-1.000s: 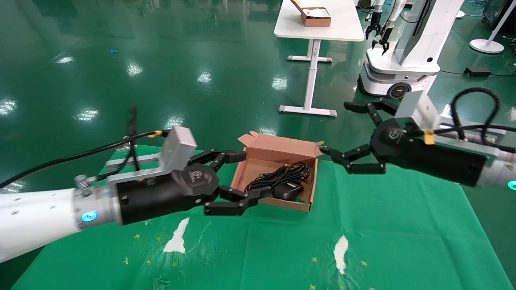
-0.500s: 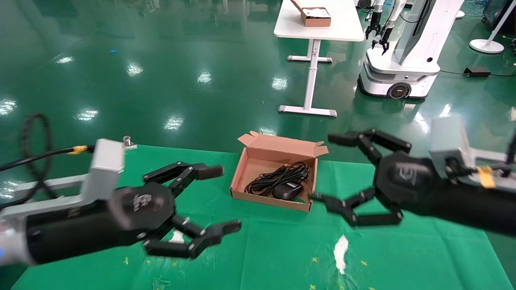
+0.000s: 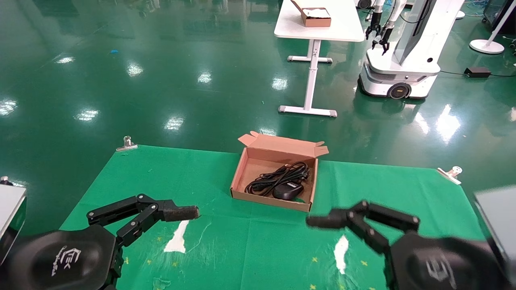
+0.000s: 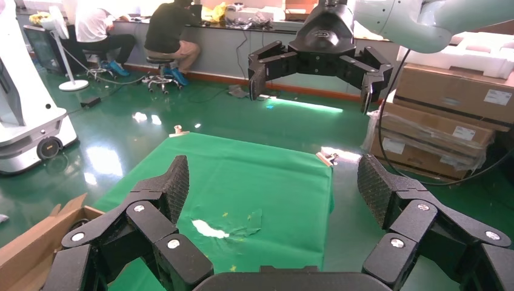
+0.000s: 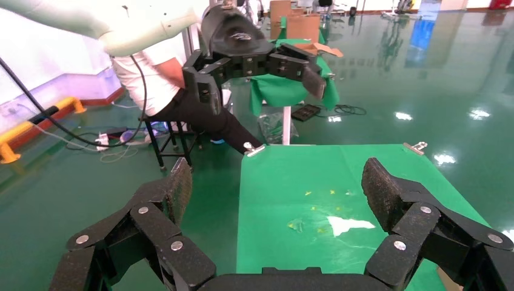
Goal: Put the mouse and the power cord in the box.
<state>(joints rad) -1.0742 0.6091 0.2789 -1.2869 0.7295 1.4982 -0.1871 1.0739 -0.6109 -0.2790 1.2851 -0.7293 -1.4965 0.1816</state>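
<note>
The brown cardboard box (image 3: pixel 266 199) sits at the far middle of the green cloth with its flaps open. Inside it lie the bundled black power cord (image 3: pixel 282 175) and, at its near side, the black mouse (image 3: pixel 287 191). My left gripper (image 4: pixel 274 185) hangs open and empty over the near-left part of the cloth, well short of the box; one of its fingers (image 3: pixel 177 212) shows in the head view. My right gripper (image 5: pixel 280 188) is open and empty at the near right, with one of its fingers (image 3: pixel 322 220) pointing towards the middle.
The green cloth has white torn patches (image 3: pixel 177 241) (image 3: pixel 342 247) and is held by metal clips (image 3: pixel 127 143) (image 3: pixel 450 173) at its far corners. Beyond it stand a white table (image 3: pixel 318 32) carrying a small brown box (image 3: pixel 316 17) and another robot (image 3: pixel 403 52).
Both arms have drawn back from beside the box to the near edge of the cloth and risen a little. Both grippers stayed open. Mouse and cord have not moved.
</note>
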